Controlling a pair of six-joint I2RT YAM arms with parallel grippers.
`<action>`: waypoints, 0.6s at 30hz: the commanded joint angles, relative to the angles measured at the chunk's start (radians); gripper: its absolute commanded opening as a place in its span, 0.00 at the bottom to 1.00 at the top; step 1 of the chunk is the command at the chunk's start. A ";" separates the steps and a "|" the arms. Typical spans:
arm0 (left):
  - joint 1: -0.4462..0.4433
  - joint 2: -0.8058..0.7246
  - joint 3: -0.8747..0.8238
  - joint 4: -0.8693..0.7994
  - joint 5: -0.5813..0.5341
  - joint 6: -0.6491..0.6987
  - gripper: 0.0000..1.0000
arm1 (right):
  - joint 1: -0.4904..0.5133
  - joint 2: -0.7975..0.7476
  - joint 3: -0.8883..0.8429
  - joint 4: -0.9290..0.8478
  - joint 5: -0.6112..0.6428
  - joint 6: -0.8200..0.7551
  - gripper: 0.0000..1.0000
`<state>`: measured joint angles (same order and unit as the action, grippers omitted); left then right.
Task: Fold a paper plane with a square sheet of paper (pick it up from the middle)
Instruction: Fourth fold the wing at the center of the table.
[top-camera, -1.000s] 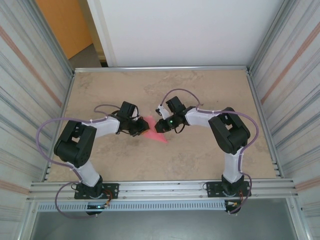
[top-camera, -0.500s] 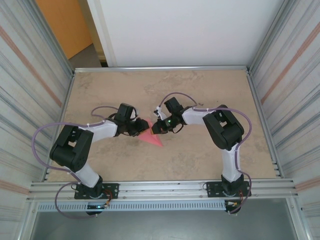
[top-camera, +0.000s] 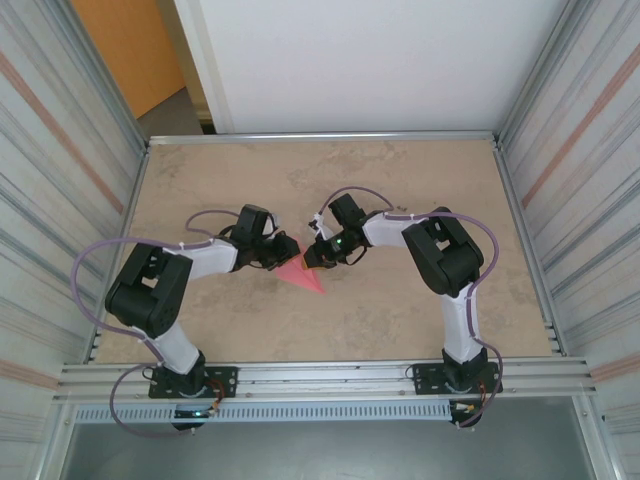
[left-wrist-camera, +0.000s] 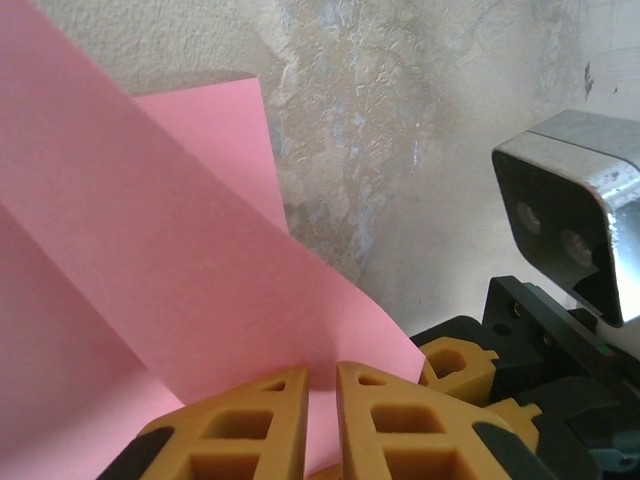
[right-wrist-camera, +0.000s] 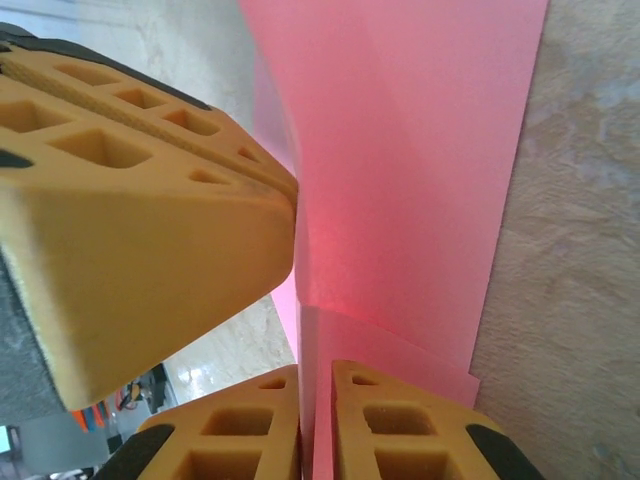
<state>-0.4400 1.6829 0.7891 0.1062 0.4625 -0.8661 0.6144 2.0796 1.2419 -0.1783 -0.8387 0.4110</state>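
Observation:
The square sheet of paper (top-camera: 303, 272) is pink, creased into a pointed shape, and its tip reaches toward the near side of the table. It stands between the two grippers at the table's middle. My left gripper (top-camera: 281, 254) is at its left part. In the left wrist view the paper (left-wrist-camera: 150, 260) passes behind the nearly closed jaws of that gripper (left-wrist-camera: 321, 400). My right gripper (top-camera: 314, 253) holds the right part. In the right wrist view a folded layer of the paper (right-wrist-camera: 410, 180) runs down into that gripper's (right-wrist-camera: 316, 420) narrow gap. The left gripper's fingers (right-wrist-camera: 130, 220) loom close beside it.
The beige tabletop (top-camera: 400, 310) is fenced by a metal rail (top-camera: 320, 137) at the back and corrugated walls at both sides. The right wrist's camera housing (left-wrist-camera: 575, 225) sits close to the left gripper.
Both grippers have shifted only slightly around the paper. The paper's tip still points toward the near side. The left jaws stayed slightly open.

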 joint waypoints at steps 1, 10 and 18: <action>0.004 0.025 0.038 0.015 0.014 -0.003 0.15 | -0.005 0.021 0.028 -0.037 -0.014 0.003 0.18; 0.012 0.040 0.047 -0.044 -0.023 -0.002 0.12 | -0.018 -0.058 -0.017 -0.046 0.013 -0.006 0.32; 0.016 0.058 0.056 -0.058 -0.023 0.001 0.12 | -0.018 -0.109 -0.087 -0.078 0.020 -0.084 0.37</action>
<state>-0.4309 1.7275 0.8185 0.0742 0.4503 -0.8658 0.5968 2.0033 1.1736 -0.2096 -0.8307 0.3824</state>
